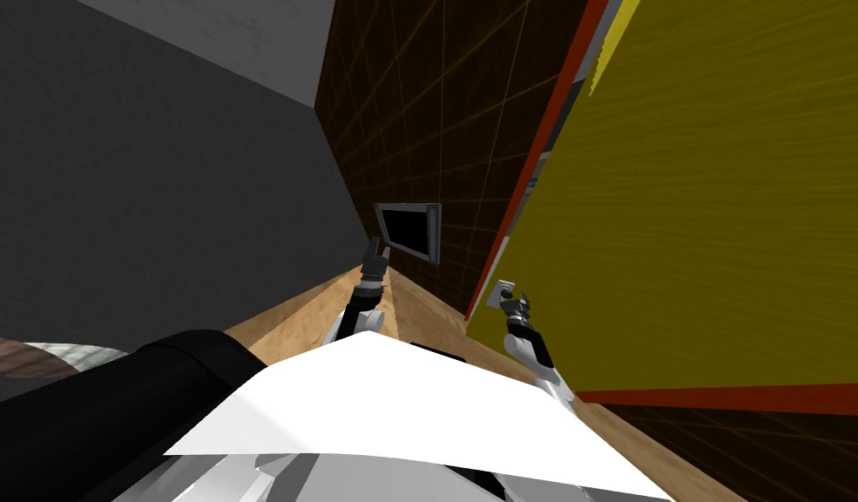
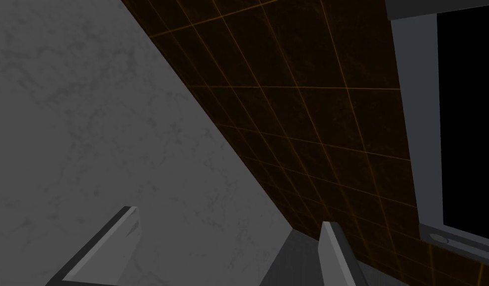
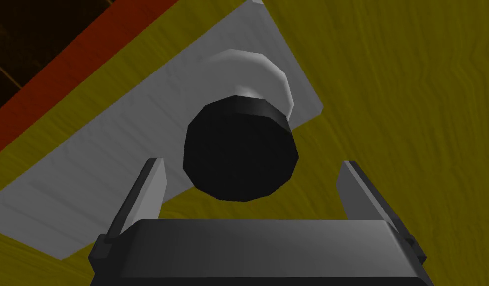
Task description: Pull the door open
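Right gripper point(image 3: 251, 163) spread at the black knob point(image 3: 241, 149) of the yellow door point(image 1: 705, 218).
The two fingers are seen apart, one to each side of the knob, with a gap left between each blade and the knob; nothing is clamped. The knob is carried on a pale stem from a grey plate point(image 3: 89, 174), which is set near the door's edge, just beside a red strip point(image 1: 540, 148). The left gripper point(image 1: 374, 253) is held up to the left of the door, well apart from it, its fingers likewise spread.
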### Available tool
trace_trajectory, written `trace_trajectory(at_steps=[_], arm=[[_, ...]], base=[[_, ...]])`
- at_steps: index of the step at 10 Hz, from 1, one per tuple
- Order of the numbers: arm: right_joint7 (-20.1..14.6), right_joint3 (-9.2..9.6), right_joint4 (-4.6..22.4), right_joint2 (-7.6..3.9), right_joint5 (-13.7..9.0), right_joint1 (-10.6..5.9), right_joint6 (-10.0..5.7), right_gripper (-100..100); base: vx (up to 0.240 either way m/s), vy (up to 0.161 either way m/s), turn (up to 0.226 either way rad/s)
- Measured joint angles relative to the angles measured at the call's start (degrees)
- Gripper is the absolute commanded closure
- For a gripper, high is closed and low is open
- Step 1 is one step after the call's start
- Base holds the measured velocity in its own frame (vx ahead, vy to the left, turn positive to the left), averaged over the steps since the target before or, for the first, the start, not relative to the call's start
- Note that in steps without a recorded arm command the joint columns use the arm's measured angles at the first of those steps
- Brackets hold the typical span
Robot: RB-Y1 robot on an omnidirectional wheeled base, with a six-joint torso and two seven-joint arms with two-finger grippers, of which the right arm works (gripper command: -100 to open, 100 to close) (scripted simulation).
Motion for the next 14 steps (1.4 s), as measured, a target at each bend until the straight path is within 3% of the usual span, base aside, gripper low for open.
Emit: trace_trajectory(at_steps=[4, 10, 14], arm=[[-4.98, 1.12, -1.72, 1.29, -4.33, 0.82, -0.47, -100], [-14.42, 2.73, -5.04, 3.30, -12.76, 2.80, -1.43, -100], [-19.49, 3.58, -6.62, 4.23, -16.83, 3.81, -1.97, -100]], base=[[-0.093, -0.007, 0.072], [-0.094, -0.039, 0.081], [-0.084, -0.025, 0.071]])
